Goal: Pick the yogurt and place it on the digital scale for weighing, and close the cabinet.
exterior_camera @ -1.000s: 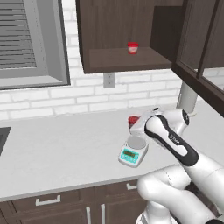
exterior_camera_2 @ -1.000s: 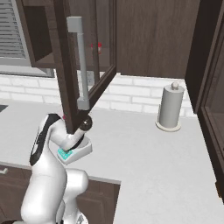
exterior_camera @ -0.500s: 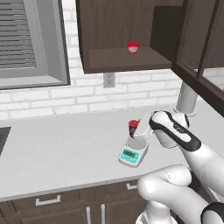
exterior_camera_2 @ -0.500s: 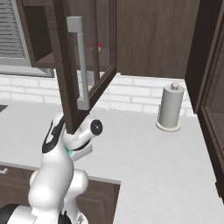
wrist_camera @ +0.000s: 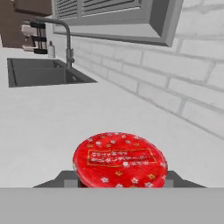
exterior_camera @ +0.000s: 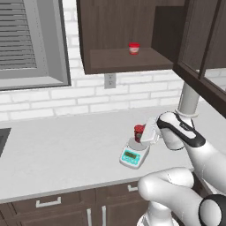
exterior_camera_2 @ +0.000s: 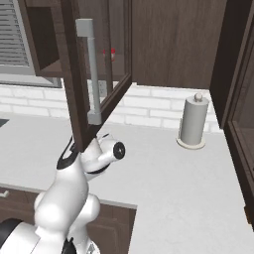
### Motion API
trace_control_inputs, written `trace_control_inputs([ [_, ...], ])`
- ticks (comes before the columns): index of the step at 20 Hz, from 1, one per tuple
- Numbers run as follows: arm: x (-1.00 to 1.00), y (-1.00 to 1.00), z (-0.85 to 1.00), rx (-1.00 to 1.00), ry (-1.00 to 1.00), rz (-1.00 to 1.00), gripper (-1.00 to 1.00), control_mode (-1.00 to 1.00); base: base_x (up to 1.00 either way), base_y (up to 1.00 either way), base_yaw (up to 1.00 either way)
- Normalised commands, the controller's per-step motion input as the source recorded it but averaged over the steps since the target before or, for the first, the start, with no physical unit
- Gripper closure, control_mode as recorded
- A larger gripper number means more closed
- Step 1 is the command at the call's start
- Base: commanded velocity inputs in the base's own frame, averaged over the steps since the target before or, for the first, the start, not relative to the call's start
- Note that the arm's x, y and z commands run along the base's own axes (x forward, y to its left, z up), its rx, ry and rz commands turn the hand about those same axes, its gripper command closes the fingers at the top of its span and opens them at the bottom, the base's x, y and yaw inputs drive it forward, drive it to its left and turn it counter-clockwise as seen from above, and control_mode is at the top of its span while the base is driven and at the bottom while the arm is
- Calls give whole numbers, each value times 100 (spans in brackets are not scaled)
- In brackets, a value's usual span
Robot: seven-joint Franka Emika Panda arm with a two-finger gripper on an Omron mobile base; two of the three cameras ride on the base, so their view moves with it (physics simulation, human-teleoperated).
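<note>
The tool (exterior_camera: 148, 131) sits just right of the yogurt (exterior_camera: 139, 132), very close to it. The tool is holding the yogurt.

The yogurt is held straight up over the back of the round platter of the digital scale (exterior_camera: 133, 155). Its long axis runs up and down, and its bright red top faces up. The scale sits on the white tabletop (exterior_camera: 62, 154), with its teal panel facing the front edge.

Up above, the cabinet (exterior_camera: 121, 35) is open. A red-and-white cup (exterior_camera: 133, 48) stands on its shelf. The open glass door (exterior_camera: 201, 57) hangs over the arm on the right side, and a white paper towel roll (exterior_camera: 189, 98) stands behind the arm.

The right base view shows other things. The door (exterior_camera_2: 84, 74) and its long metal handle (exterior_camera_2: 92, 72) stand right in front of the arm and hide the scale and the yogurt. The paper towel roll (exterior_camera_2: 192, 121) stands well apart on the tabletop, near the brick wall.

The hand view shows the yogurt's red top (wrist_camera: 120, 159) from close up, with little stars and a label on it. Far behind it are a sink (wrist_camera: 39, 76) and a tap (wrist_camera: 59, 37), under a window (wrist_camera: 113, 17).
</note>
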Motion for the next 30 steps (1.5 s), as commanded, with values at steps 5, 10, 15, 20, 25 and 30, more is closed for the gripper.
trace_control_inputs([
  [5,0,-5,-19,1,0,2,100,-100,0,0,0],
  [10,0,-1,-30,0,0,1,100,-100,0,0,0],
  [15,0,0,-31,0,0,0,100,-100,0,0,0],
  [20,0,0,-28,0,0,0,100,-100,0,0,0],
  [25,-15,6,-12,0,0,3,-100,-100,0,0,0],
  [30,-3,0,0,0,0,1,-100,-100,0,0,0],
])
